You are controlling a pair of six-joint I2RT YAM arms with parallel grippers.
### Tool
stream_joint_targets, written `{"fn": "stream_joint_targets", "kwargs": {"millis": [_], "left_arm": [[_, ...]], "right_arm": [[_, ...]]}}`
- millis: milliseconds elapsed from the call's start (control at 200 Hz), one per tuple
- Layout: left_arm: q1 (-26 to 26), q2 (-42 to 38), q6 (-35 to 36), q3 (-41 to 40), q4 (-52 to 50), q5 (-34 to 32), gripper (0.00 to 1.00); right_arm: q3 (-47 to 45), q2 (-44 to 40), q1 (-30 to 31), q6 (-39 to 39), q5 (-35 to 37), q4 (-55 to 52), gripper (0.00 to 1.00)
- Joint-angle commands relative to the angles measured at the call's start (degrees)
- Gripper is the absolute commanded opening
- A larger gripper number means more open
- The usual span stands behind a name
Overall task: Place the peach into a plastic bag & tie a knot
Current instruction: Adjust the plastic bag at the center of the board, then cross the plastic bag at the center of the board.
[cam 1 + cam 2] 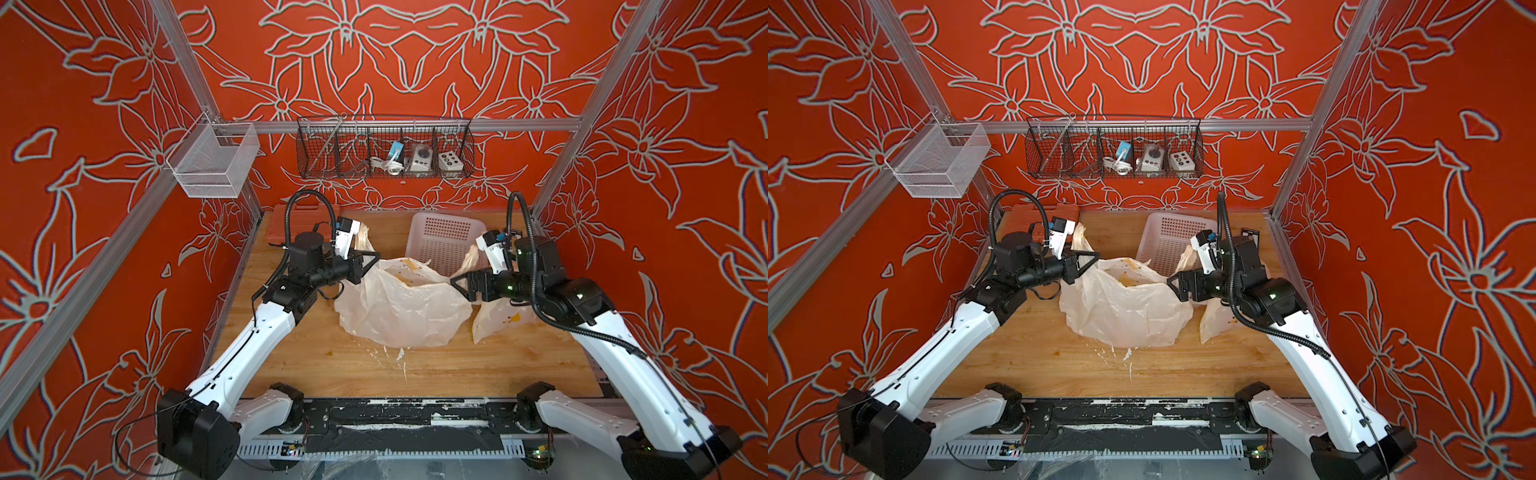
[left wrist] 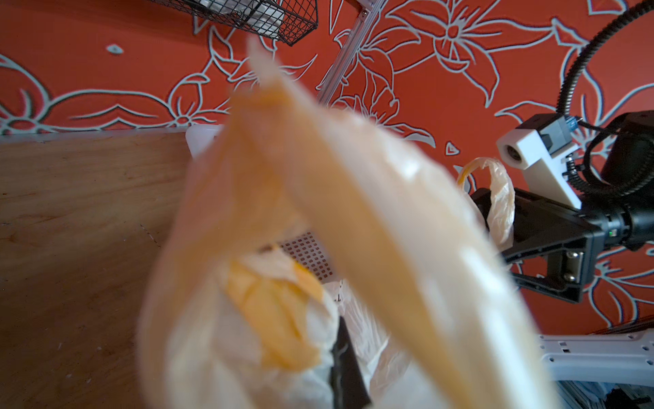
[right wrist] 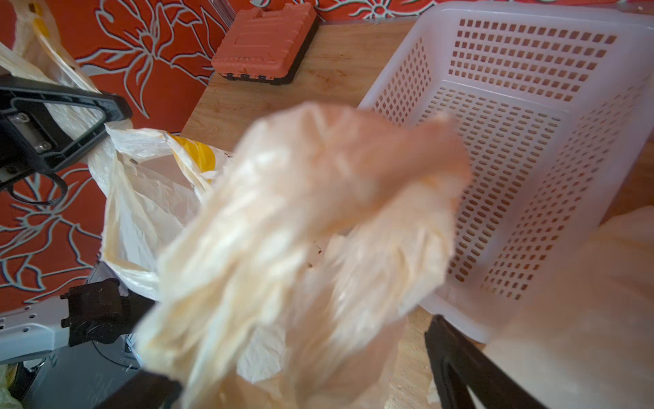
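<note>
A crumpled whitish plastic bag (image 1: 399, 307) (image 1: 1125, 307) with yellow print sits mid-table, its mouth facing up. My left gripper (image 1: 376, 257) (image 1: 1098, 254) is shut on the bag's left handle (image 1: 363, 235), which sticks up past the jaws; in the left wrist view that handle (image 2: 354, 198) fills the frame around my left gripper (image 2: 341, 354). My right gripper (image 1: 452, 281) (image 1: 1169, 280) is at the bag's right side. Its jaws stand wide apart in the right wrist view (image 3: 293, 354), with the right handle (image 3: 318, 219) lying loose between them. The peach is hidden.
A white perforated basket (image 1: 446, 241) (image 3: 531, 124) stands behind the bag. A second plastic bag (image 1: 503, 320) lies under my right arm. A red case (image 1: 282, 230) (image 3: 265, 39) sits at the back left corner. A wire basket (image 1: 384, 149) hangs on the back rail.
</note>
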Motion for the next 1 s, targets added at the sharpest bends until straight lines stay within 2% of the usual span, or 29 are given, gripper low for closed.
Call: {"fn": "stream_joint_targets", "kwargs": {"millis": [0,60,120,160,270,325,370,455,560,766,996], "left_arm": [[0.0,0.6,0.4,1.9,-0.8,3.1,0.0],[0.1,1.2,0.6,2.7,-1.7,4.7,0.0],[0.2,1.9,1.1,3.7,-2.9,7.1,0.0],[0.4,2.5,1.6,4.7,-4.2,9.1,0.0],[1.3,5.3,2.8,9.1,-9.8,15.6,0.0],[1.3,7.1,3.9,11.5,-13.8,18.0,0.0],[1.3,8.9,4.9,13.7,-18.2,19.2,0.0],[1.3,12.3,8.3,18.6,-27.3,20.8,0.0],[0.8,16.1,11.7,23.4,-34.8,22.9,0.0],[-3.4,24.6,23.6,34.4,-51.5,23.6,0.0],[-5.9,27.9,36.9,38.5,-62.0,25.4,0.02]], "right_arm": [[-5.1,-0.6,-0.1,1.3,-5.5,13.2,0.91],[-7.9,-0.8,-0.1,2.1,-6.1,18.4,0.85],[-10.2,-1.3,-0.1,2.7,-6.5,22.8,0.74],[-11.8,-1.7,-0.1,3.0,-7.5,26.0,0.64],[-14.5,-2.5,-0.1,3.3,-8.9,32.0,0.27],[-15.1,-3.1,-0.1,2.1,-9.0,33.2,0.15],[-15.0,-3.4,0.0,0.8,-9.6,33.4,0.09],[-13.2,-3.9,0.4,-3.1,-9.6,30.6,0.03],[-10.2,-3.5,2.3,-8.7,-9.6,27.1,0.02],[-2.0,0.8,12.5,-24.9,-4.3,17.0,0.01],[9.5,11.0,17.6,-36.4,-9.9,4.3,0.0]]}}
